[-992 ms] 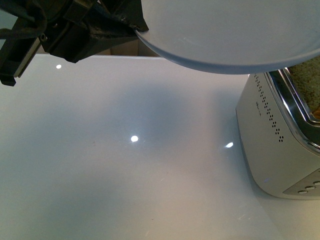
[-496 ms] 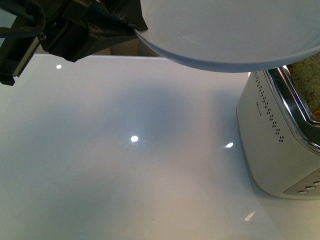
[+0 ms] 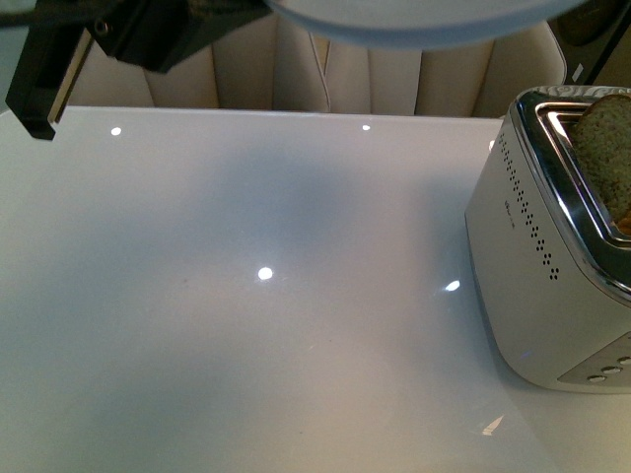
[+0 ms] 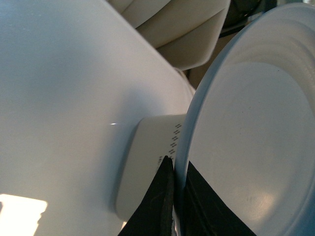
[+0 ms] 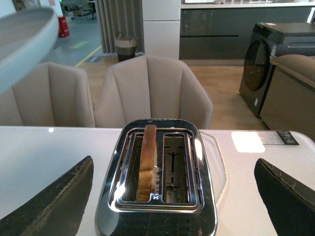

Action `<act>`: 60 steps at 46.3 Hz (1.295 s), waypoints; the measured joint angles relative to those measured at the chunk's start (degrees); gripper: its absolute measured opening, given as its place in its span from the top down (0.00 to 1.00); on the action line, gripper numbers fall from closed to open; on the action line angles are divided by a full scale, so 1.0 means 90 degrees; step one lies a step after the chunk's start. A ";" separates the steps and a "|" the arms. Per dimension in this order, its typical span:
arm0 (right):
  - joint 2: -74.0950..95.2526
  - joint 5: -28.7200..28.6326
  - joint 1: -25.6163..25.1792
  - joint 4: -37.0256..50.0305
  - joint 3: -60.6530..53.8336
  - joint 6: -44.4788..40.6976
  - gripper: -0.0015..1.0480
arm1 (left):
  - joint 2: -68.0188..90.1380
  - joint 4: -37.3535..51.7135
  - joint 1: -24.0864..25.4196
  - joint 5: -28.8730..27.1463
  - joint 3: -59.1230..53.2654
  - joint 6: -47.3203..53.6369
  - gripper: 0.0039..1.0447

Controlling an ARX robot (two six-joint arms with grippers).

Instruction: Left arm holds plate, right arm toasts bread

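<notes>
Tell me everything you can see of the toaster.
The toaster is a two-slot box with a pale, rounded body and a shiny chrome top. Rows of small holes dot its side, and a few buttons sit low on one end. It stands upright on the glossy white table, at the robot's right. The bread stands on edge in one slot, sticking out above it; the other slot is empty. The right claw is open and touches nothing.

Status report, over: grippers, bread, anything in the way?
Left gripper shut on plate, in air. Right gripper open over toaster. Bread upright in slot, nothing blocking.
</notes>
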 joint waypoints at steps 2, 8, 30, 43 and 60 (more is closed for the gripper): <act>-0.0002 0.0002 0.0000 0.0000 0.0000 0.0002 0.08 | -0.0032 0.0032 0.0027 0.0019 0.0019 -0.0097 0.97; -0.0005 0.0000 0.0000 0.0000 0.0000 0.0007 0.08 | -0.0034 -0.0107 0.0146 0.0214 0.0141 -0.0102 0.97; -0.0005 0.0002 0.0000 0.0000 0.0000 0.0010 0.08 | 0.0668 -0.0486 0.2004 0.1219 0.0257 0.1906 0.97; -0.0005 0.0002 0.0000 0.0000 0.0000 0.0010 0.08 | 0.1566 0.0146 0.3449 0.1600 -0.0537 0.3381 0.97; -0.0005 0.0000 0.0000 0.0000 0.0000 0.0010 0.08 | 0.3067 0.1489 0.4359 0.1923 -0.1430 0.4352 0.97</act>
